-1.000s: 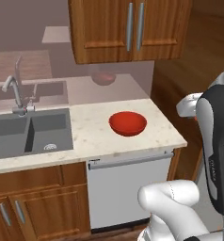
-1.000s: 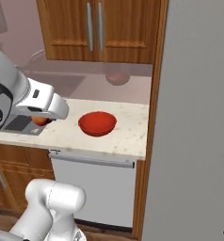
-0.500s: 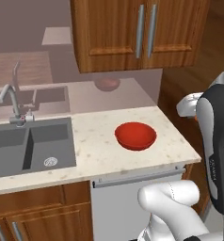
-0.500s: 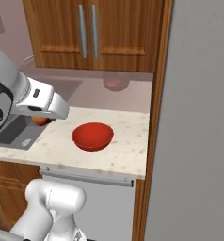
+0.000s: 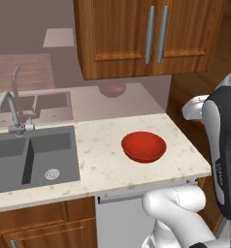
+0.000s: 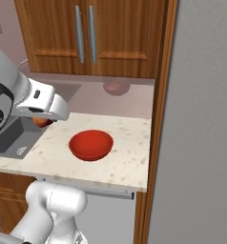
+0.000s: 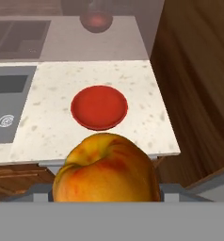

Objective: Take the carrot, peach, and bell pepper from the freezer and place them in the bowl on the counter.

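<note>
Ahead of and below the two-finger gripper [image 7: 107,200], the shallow glossy red bowl [image 7: 99,107] sits on the beige speckled stone counter [image 7: 142,89]. Clamped between the jaws is the round yellowish-orange peach [image 7: 107,169], so the carry must run forward and down.

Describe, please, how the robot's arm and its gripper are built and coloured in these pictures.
The arm has rounded glossy white shells with a dark, nearly black band along one link. Its white hand block carries a small dark mark, and the gripper sits beneath it. No loose cables show.
</note>
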You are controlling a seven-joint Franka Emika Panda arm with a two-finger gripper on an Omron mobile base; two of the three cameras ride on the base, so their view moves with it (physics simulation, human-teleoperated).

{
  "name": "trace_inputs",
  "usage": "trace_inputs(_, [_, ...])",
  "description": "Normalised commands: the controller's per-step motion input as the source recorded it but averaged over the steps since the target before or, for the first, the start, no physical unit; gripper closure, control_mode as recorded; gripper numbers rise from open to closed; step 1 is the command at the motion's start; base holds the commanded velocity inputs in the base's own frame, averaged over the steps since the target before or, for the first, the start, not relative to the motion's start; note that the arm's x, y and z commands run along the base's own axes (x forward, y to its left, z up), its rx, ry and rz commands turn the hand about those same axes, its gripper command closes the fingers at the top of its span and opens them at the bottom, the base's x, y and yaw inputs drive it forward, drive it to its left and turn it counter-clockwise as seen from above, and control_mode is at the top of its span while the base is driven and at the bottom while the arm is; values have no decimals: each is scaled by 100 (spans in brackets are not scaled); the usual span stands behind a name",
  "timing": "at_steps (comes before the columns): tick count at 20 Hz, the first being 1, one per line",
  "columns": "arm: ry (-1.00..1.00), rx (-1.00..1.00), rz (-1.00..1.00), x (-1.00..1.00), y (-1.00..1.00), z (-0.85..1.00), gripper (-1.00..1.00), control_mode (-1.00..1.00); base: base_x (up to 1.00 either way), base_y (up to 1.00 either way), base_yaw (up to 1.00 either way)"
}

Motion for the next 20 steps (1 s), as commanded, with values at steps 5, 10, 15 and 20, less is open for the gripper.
trace_inputs(5, [0, 0, 0, 0, 0, 0, 100, 100, 31, 5, 0])
trace_inputs(10, [1, 0, 0, 38, 8, -4, 100, -100, 0, 0, 0])
trace_inputs(15, [9, 0, 0, 44, 18, -29, 100, -100, 0, 0, 0])
trace_inputs(20, [18, 0, 0, 32, 11, -66, 100, -100, 0, 0, 0])
